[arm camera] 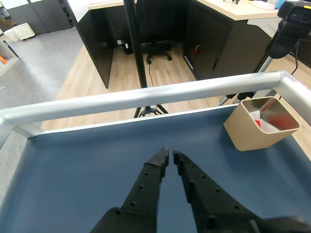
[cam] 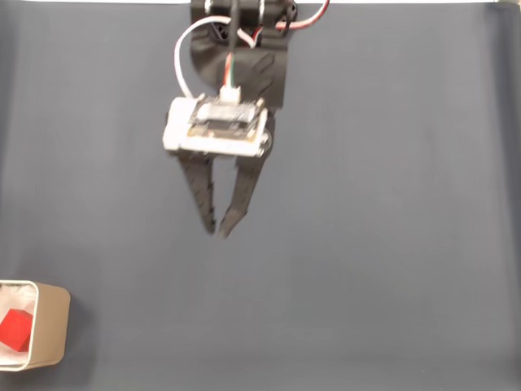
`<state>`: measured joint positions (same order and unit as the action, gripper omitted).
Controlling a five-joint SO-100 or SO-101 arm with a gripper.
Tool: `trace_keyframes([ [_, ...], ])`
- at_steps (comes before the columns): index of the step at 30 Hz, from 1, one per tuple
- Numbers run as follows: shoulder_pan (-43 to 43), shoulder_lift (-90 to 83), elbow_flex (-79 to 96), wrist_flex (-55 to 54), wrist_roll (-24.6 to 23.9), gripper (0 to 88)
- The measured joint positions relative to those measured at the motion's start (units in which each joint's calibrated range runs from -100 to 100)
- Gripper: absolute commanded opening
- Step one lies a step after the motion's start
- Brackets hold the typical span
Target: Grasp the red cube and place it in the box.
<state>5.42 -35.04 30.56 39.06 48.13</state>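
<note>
Dark blue mat (cam: 391,204), office floor beyond; red cube (cam: 15,329) inside box (cam: 50,330), hand (cam: 217,230) clenched, empty.

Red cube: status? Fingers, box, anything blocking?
Gripper shut, empty, fingers nearly touching. Red cube inside box. Nothing between gripper and box.

Red cube (arm camera: 277,121) inside box (arm camera: 252,133)

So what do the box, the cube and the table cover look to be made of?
The box: tan outside, white inside, matte, probably plastic or card. The red cube: plain matte, possibly foam or plastic. The table cover: dull blue-grey, likely cloth or a mat.
</note>
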Motion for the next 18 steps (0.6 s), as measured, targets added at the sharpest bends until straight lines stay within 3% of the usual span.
trace_keyframes([
  [18,-2.5,-34.7,40.5,-0.2,1.3,0.0],
])
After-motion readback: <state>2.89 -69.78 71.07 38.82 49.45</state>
